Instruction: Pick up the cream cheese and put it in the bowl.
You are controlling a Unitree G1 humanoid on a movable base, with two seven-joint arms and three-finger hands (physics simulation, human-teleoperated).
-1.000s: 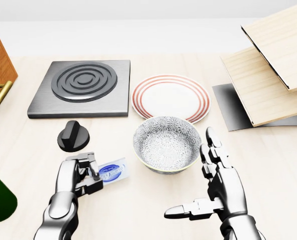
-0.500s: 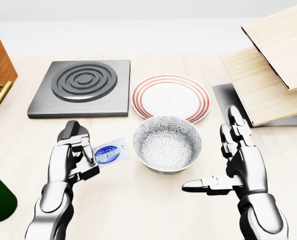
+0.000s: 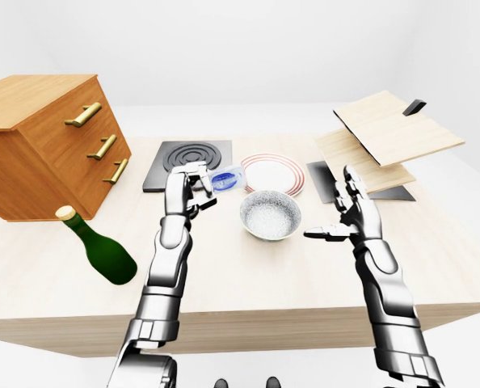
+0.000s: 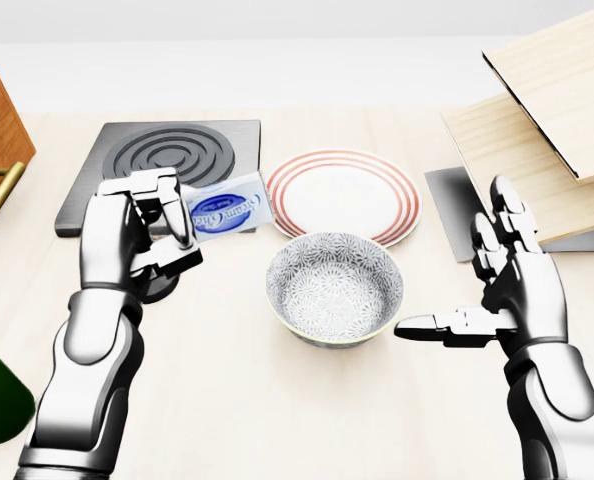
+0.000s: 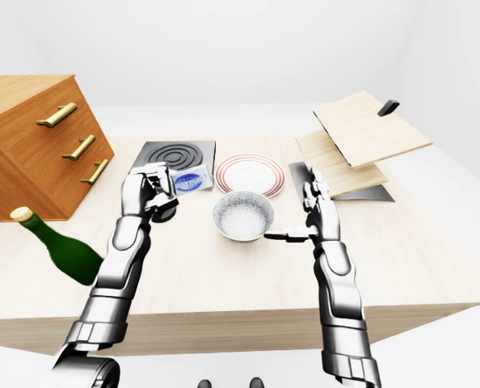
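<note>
Holding cream cheese (image 4: 227, 208), left hand (image 4: 142, 235) hovers beside bowl (image 4: 334, 288).

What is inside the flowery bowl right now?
Nothing: the bowl shows only its patterned inside. The cream cheese is up in the left robot hand, left of the bowl, not inside.

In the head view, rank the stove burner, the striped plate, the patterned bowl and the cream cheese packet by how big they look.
1. stove burner, partly hidden by the left hand
2. striped plate
3. patterned bowl, close to the plate
4. cream cheese packet
</note>
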